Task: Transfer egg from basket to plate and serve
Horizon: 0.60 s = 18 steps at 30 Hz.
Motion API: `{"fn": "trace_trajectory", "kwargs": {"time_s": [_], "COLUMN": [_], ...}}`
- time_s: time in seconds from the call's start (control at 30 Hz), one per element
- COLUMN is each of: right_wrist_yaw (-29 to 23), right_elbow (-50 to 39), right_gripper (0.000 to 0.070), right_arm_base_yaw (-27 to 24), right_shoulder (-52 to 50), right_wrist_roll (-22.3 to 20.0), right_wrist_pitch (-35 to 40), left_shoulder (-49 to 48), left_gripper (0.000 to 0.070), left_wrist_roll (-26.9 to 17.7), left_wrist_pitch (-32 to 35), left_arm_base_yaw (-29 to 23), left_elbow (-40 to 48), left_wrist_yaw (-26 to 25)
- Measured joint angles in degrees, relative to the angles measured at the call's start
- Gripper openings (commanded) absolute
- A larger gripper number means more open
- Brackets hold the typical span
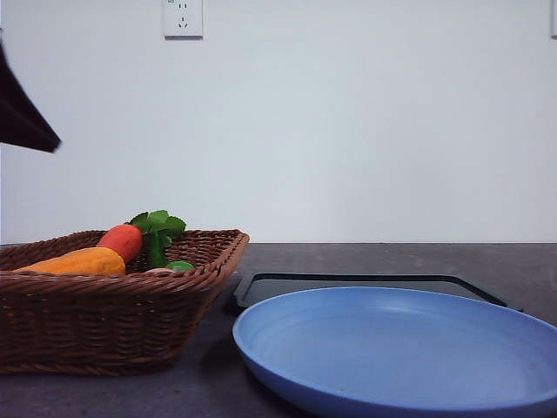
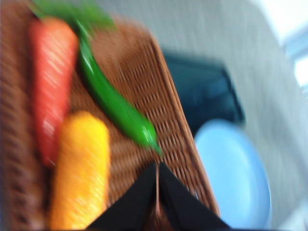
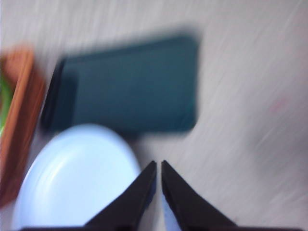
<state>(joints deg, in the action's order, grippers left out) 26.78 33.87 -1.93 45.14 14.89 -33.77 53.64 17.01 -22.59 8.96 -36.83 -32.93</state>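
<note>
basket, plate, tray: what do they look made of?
Basket: woven wicker, dark brown, matte; the weave ribs show.
Plate: smooth light blue with a soft sheen and faint rings, likely plastic or melamine, could be glazed ceramic.
Tray: flat black, slightly glossy rim, probably plastic or coated metal.

Basket [image 1: 104, 322]: lower left of frame, brown wicker, on the dark table [image 1: 383, 259].
Inside: orange-red carrot [image 1: 122, 240], yellow vegetable [image 1: 74, 261], green leaves [image 1: 158, 225].
Plate [image 1: 400, 348]: lower right, blue, bare.
Tray [image 1: 365, 283]: black, just behind the plate.
</note>
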Motion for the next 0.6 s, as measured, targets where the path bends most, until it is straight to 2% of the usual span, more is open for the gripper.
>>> {"fn": "trace_trajectory", "kwargs": {"time_s": [0.1,0.13,0.3,0.33,0.4,0.6], "right_wrist_yaw": [3.90,4.60,5.60,5.63,5.64,5.64], "right_elbow": [0.00,0.00,0.00,0.00,0.00,0.00], "right_gripper": [0.0000,0.0015,0.0222,0.0231,0.0235,0.0234], "right_arm_base_yaw": [0.00,0.02,1.81,2.41,3.67,8.14], "right_shoulder": [3.77,4.79,10.06,11.07,13.36,20.33], "right_wrist_roll": [-1.16,-1.58,-2.73,-2.73,-2.73,-2.73], "right_wrist_pitch": [-2.20,-3.00,-4.41,-4.41,-4.32,-1.33], "left_shoulder": [2.94,3.52,5.89,6.19,6.63,6.85], "left_gripper": [0.0022,0.0053,0.0295,0.0319,0.0343,0.0342], "left_wrist_roll": [-1.61,-1.87,-2.40,-2.29,-1.91,-0.96], "left_wrist_pitch": [-0.65,-0.56,0.81,1.24,1.97,3.29], "left_arm_base_yaw": [3.12,4.01,7.64,7.96,8.58,9.27], "left_elbow": [-1.41,-1.54,-1.72,-1.72,-1.76,-1.78], "left_wrist_yaw": [-0.02,-0.02,-0.04,-0.04,-0.04,-0.04]}}
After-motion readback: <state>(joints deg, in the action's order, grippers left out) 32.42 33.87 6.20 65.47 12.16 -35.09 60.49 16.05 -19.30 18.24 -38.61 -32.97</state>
